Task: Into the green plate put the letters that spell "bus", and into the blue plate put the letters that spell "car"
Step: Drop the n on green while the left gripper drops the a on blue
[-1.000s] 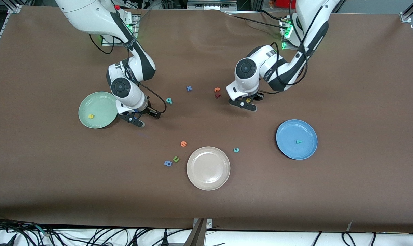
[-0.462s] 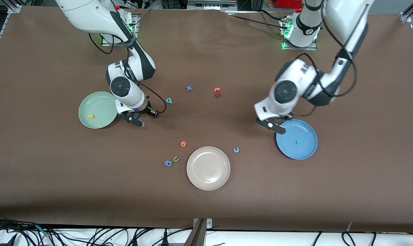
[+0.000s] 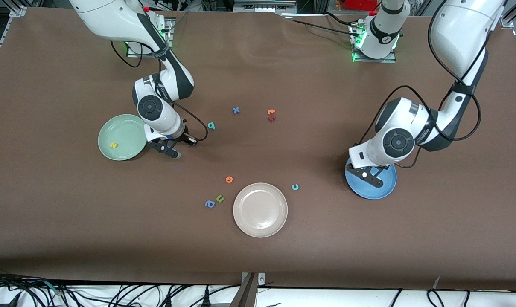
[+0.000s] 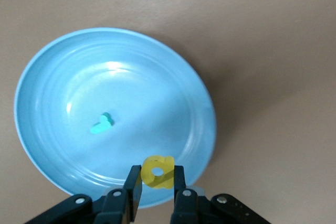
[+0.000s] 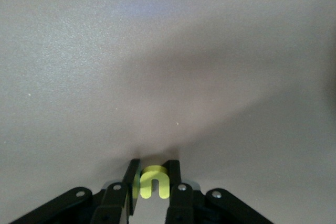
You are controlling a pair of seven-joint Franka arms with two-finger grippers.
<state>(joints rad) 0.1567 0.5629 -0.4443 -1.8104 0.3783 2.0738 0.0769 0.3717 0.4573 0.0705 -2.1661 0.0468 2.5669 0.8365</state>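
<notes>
Brown table (image 3: 70, 221), tools (image 4: 157, 179) gripping yellow letters (image 4: 158, 171).

"r" (image 4: 101, 124) in blue plate (image 3: 388, 189); "s" (image 3: 113, 145) in green plate (image 3: 112, 128).

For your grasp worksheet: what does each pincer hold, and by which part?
Left pincer, over the blue plate: yellow "a", pinched by its sides. Right pincer: yellow "u", gripped across its outer sides.

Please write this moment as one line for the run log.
left gripper: holds yellow "a" over blue plate | right gripper: shut on yellow "u" beside green plate
</notes>
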